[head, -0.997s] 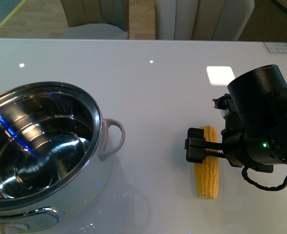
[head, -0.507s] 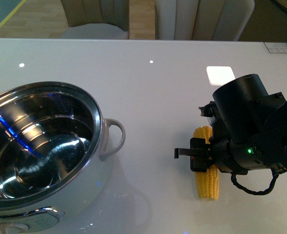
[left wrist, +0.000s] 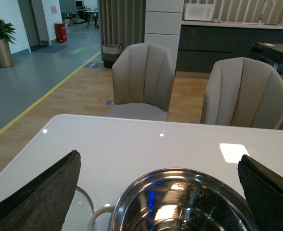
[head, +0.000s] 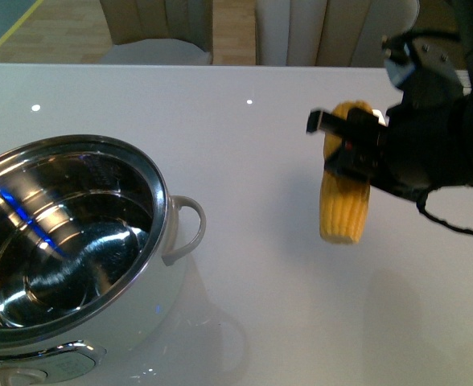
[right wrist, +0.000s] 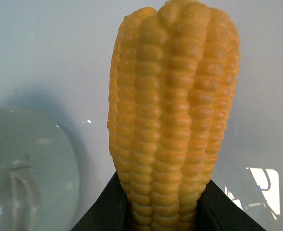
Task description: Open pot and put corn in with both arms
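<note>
Above white table, right gripper clamps corn.

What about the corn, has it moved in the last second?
Yes. The corn lay on the table level with the pot's handle; now the right gripper holds it raised, higher than that handle in the front view.

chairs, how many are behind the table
2. One chair stands past the table's far edge toward the left, the other chair right of it. Others may be out of frame.
</note>
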